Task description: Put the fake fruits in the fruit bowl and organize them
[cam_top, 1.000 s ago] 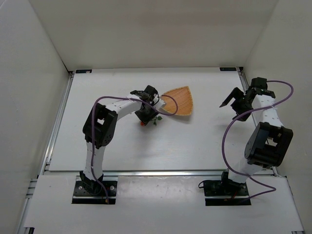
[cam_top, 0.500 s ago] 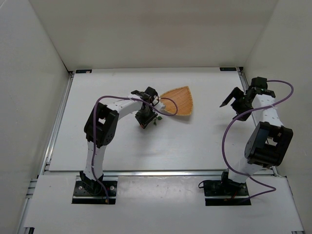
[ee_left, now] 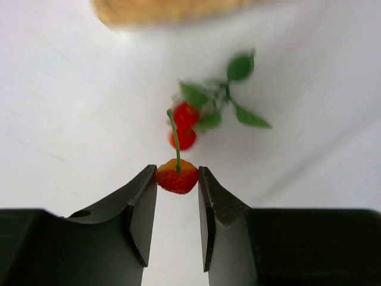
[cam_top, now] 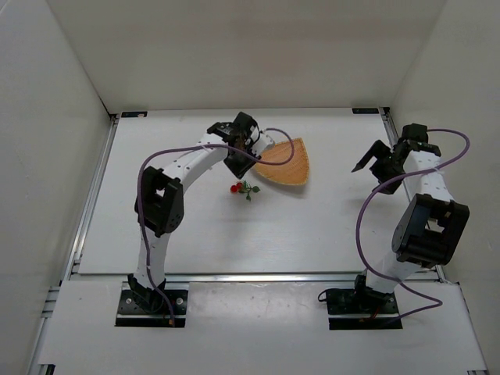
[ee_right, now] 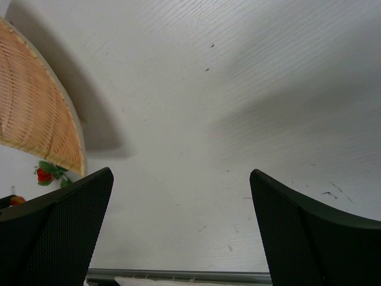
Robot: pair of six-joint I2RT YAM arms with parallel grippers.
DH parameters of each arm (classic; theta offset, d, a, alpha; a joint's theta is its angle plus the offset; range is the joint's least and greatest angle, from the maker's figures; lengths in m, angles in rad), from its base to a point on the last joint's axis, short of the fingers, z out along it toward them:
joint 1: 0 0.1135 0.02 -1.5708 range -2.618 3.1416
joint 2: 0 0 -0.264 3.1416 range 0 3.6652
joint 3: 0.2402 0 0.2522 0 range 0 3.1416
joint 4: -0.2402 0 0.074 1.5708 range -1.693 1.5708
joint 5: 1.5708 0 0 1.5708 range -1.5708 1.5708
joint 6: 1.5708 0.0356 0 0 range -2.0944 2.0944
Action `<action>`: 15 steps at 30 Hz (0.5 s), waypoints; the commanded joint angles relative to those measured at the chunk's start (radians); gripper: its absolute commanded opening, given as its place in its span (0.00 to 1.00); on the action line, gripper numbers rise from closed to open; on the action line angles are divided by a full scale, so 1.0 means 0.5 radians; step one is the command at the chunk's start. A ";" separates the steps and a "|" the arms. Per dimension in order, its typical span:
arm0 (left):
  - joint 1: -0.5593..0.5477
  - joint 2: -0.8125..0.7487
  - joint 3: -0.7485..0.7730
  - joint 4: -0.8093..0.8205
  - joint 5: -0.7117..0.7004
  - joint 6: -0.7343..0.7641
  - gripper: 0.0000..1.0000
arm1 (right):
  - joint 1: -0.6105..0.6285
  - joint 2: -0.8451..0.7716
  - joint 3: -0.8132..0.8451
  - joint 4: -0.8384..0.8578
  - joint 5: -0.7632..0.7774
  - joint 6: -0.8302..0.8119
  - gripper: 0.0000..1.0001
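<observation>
The fruit bowl, an orange-tan woven fan-shaped dish, lies at the table's middle back. My left gripper hangs just left of it, above the table. In the left wrist view the gripper is shut on one orange-red berry with a thin green stem. The rest of the fake fruits, red berries with green leaves, lie on the table below, near the bowl's front left edge. My right gripper is open and empty, far right of the bowl. It also sees the fruits.
White walls close in the table on the left, back and right. A metal rail runs along the near edge. The right arm's purple cable loops over the table's right side.
My left gripper has lifted and moved back from the berry cluster with one berry in its jaws. The cluster now lies uncovered on the table. The right arm has not moved.
</observation>
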 commanded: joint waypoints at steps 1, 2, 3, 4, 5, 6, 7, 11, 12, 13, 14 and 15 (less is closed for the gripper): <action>-0.019 -0.114 0.272 0.124 0.060 0.077 0.20 | 0.005 0.032 0.062 0.009 -0.057 -0.006 1.00; -0.019 -0.049 0.385 0.164 0.079 0.077 0.20 | 0.005 0.032 0.062 0.009 -0.075 -0.006 1.00; -0.019 -0.009 0.438 0.252 0.079 0.077 0.22 | 0.005 0.032 0.062 0.009 -0.076 -0.006 1.00; -0.037 0.034 0.496 0.295 0.079 0.050 0.27 | 0.023 0.032 0.062 0.027 -0.076 0.012 0.99; -0.037 0.080 0.551 0.335 0.079 0.031 0.29 | 0.023 0.032 0.040 0.028 -0.097 0.012 0.99; -0.037 0.177 0.661 0.375 0.079 -0.005 0.30 | 0.023 0.032 0.040 0.028 -0.097 0.012 0.99; -0.059 0.233 0.726 0.403 0.079 -0.006 0.32 | 0.041 0.050 0.040 0.028 -0.097 0.012 0.99; -0.105 0.457 0.990 0.446 0.079 -0.027 0.35 | 0.041 0.050 0.040 0.028 -0.097 0.012 0.99; -0.132 0.479 1.009 0.464 0.079 -0.027 0.37 | 0.041 0.050 0.040 0.028 -0.097 0.012 0.99; -0.132 0.479 1.009 0.489 0.097 -0.027 0.37 | 0.041 0.050 0.040 0.028 -0.097 0.012 0.99; -0.154 0.500 0.991 0.517 0.097 -0.027 0.38 | 0.041 0.050 0.040 0.028 -0.097 0.012 0.99; -0.154 0.500 0.991 0.538 0.097 -0.027 0.43 | 0.041 0.050 0.040 0.028 -0.097 0.012 0.99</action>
